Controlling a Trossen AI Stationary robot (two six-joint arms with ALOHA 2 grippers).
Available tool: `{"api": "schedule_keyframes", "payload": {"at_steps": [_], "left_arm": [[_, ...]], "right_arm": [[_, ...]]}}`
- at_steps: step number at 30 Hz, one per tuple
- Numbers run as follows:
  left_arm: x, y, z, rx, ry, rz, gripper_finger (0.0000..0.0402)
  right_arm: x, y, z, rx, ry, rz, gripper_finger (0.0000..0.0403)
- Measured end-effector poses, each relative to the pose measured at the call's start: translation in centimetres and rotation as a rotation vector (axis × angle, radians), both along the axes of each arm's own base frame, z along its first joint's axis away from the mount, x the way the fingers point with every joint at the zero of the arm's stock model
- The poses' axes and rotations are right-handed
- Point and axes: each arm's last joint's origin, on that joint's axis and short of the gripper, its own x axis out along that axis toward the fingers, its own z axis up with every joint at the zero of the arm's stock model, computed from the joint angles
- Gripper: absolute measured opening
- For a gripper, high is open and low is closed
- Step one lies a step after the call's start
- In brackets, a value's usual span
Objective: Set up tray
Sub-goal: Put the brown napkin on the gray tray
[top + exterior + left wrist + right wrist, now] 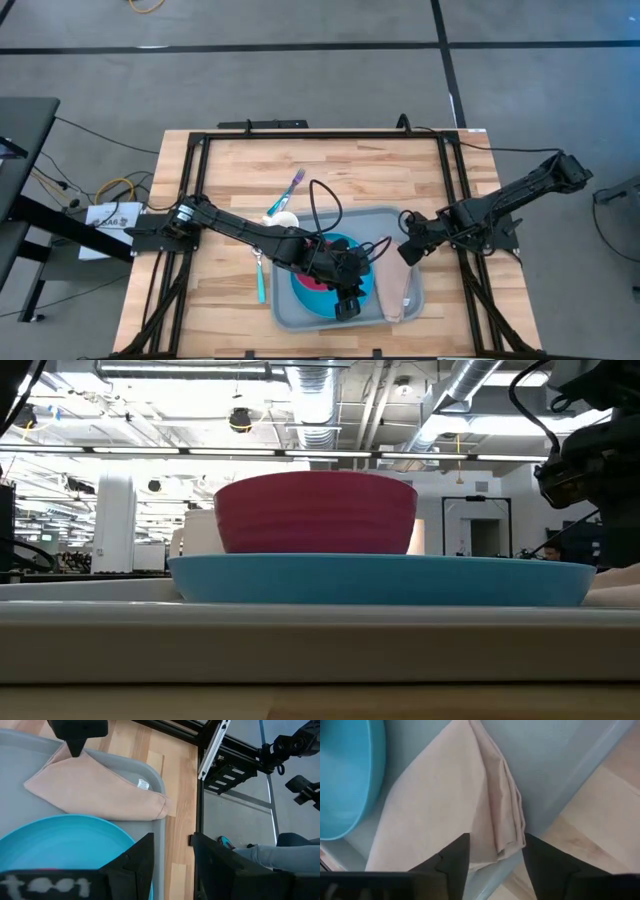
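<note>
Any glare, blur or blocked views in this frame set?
Low view: ceiling lights glare bright behind the bowl and plate; tray rim fills the foreground, soft. Left wrist view: lettering on the left claw is blurred. Right wrist view: right claw fingers dark and out of focus, napkin evenly lit. High view: even light, no glare.

A beige napkin (95, 790) lies folded in the grey tray (155, 780), beside the blue plate (65, 845). The left gripper (172, 865) hangs over the blue plate, fingers apart. Another dark gripper (80, 732), probably the right one, touches the napkin's corner.
</note>
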Motion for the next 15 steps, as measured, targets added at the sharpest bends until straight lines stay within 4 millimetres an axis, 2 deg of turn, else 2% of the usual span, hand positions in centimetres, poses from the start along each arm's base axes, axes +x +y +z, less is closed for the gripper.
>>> {"api": "schedule_keyframes", "payload": {"at_steps": [8, 15], "left_arm": [[-0.01, -0.03, 0.00, -0.010, 0.004, -0.007, 0.0124], [-0.02, -0.05, 0.00, -0.010, 0.004, -0.007, 0.0124]], "right_arm": [[0.12, 0.05, 0.06, -0.001, -0.017, 0.023, 0.0222], [0.82, 0.26, 0.18, 0.008, -0.080, 0.018, 0.0225]]}}
